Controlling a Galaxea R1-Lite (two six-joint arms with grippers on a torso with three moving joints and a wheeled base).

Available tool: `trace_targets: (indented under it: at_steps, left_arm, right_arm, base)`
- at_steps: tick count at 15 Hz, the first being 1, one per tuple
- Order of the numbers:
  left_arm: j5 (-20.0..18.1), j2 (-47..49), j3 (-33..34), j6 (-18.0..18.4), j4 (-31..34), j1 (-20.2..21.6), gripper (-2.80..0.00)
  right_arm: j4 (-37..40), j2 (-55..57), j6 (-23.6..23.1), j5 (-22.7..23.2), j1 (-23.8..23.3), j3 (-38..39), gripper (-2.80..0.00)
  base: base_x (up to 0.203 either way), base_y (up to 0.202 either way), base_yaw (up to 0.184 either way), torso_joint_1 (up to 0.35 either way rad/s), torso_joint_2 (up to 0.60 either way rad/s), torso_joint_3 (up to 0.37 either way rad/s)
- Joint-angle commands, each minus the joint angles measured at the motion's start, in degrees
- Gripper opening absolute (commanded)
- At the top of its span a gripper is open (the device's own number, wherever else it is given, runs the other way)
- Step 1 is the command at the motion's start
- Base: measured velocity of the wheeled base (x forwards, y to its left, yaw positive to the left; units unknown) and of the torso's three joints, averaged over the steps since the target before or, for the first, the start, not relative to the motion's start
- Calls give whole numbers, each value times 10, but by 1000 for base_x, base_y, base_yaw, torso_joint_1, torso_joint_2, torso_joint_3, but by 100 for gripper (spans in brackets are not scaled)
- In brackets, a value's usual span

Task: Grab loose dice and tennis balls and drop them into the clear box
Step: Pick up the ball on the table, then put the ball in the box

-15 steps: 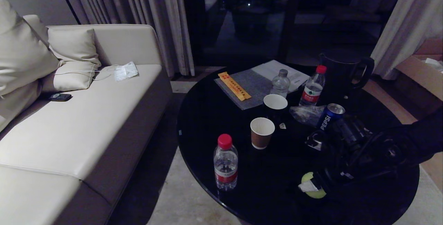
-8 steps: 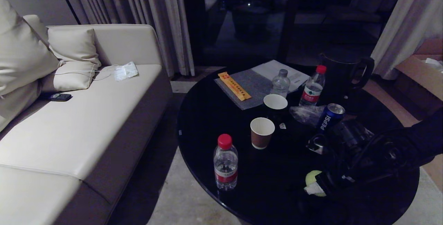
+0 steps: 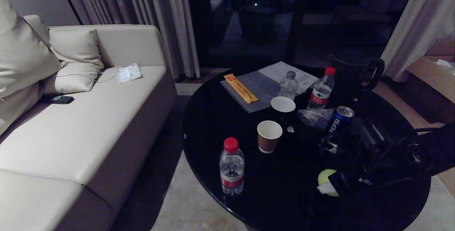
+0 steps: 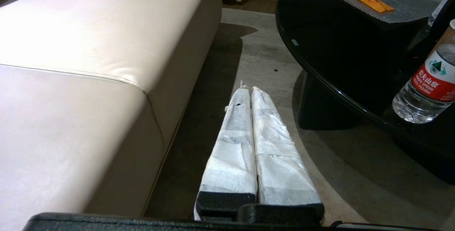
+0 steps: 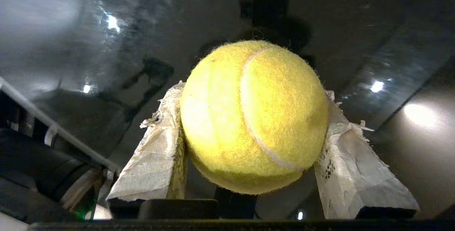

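A: Where's the tennis ball (image 5: pixel 254 115) now?

B: Pinched square between the right gripper (image 3: pixel 328 184) fingers, near the table (image 3: pixel 213 117) edge, right of the water bottle (image 3: pixel 231 167). No clear box in sight.

A: Changed any?

B: Yep, fingers spread a second back, now squeezing; shifted right a bit. Left gripper (image 4: pixel 247 89) pressed together, empty, off the table.

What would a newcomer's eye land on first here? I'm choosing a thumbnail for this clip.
The yellow-green tennis ball stands out: it sits clamped between the white-wrapped fingers of the right tool, at the near right edge of the glossy black round table. Next comes the pale sofa on the left, then the red-capped water bottle at the table's near left edge and the paper cup nearer its middle.
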Motion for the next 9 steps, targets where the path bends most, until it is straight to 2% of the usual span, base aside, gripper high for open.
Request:
trace_targets:
  at_steps: [1,7,9]
  left_arm:
    - [0,1,1,-1,0,0,-280]
    - [0,1,1,0,0,0,-280]
    - [0,1,1,-1,0,0,-280]
  right_arm:
    - [0,-102,-1,-5,-14,25,-280]
    - [22,-401,3,-11,-72,165,-280]
    - [26,-511,23,-15,-82,227,-280]
  base:
    - [0,0,0,0,0,0]
    - [0,0,0,0,0,0]
    - [0,0,0,0,0,0]
